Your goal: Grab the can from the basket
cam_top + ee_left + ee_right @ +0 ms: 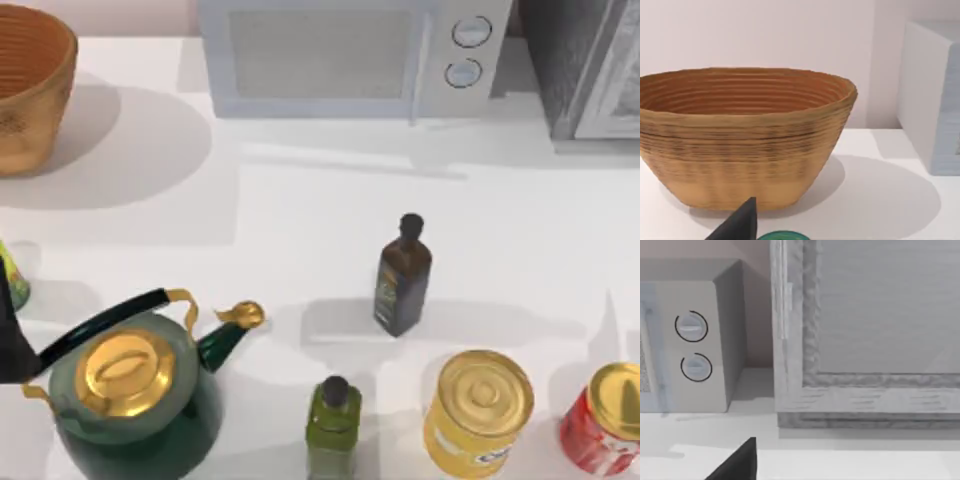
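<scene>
The woven wicker basket (30,95) stands at the table's far left corner, orange-brown inside and tan-gold outside. In the left wrist view the basket (745,150) is close ahead and upright, and its near wall hides its bottom. The can is partly hidden. A dark part of my left arm (12,345) shows at the left edge of the table, beside the kettle. A dark part of my left gripper (737,225) points toward the basket's base. A dark part of my right gripper (737,462) faces the grey cabinet.
A white microwave (350,55) and a grey cabinet (590,65) line the back. Near the front stand a green kettle (130,395), a dark bottle (402,280), a green bottle (333,425), a big yellow can (480,410) and a big red can (605,420). A small green object (10,275) sits at the left edge.
</scene>
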Action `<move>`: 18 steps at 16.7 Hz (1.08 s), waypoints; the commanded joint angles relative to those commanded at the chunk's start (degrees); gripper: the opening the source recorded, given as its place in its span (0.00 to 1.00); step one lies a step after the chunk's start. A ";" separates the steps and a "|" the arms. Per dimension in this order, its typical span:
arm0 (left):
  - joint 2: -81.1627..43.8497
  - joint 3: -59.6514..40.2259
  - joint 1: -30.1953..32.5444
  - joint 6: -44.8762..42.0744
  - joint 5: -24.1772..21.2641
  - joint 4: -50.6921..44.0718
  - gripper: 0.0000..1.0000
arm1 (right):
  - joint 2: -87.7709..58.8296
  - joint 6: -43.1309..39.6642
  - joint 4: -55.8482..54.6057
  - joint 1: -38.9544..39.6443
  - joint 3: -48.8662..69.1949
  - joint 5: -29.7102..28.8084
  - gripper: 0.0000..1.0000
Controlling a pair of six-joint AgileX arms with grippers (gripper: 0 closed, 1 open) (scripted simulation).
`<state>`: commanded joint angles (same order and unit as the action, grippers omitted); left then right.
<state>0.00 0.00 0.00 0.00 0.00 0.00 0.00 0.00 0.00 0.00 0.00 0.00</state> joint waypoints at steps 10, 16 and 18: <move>-19.37 -18.45 -2.47 -1.79 -0.69 -8.69 1.00 | 0.00 0.00 0.00 0.00 0.00 0.00 1.00; -50.38 -47.28 -5.34 -4.73 -2.80 -23.07 1.00 | 0.00 0.00 0.00 0.00 0.00 0.00 1.00; -62.21 -58.30 -6.41 -5.83 -3.63 -28.56 1.00 | 0.00 0.00 0.00 0.00 0.00 0.00 1.00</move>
<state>-62.21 -58.30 -6.41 -5.83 -3.63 -28.56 0.00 0.00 0.00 0.00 0.00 0.00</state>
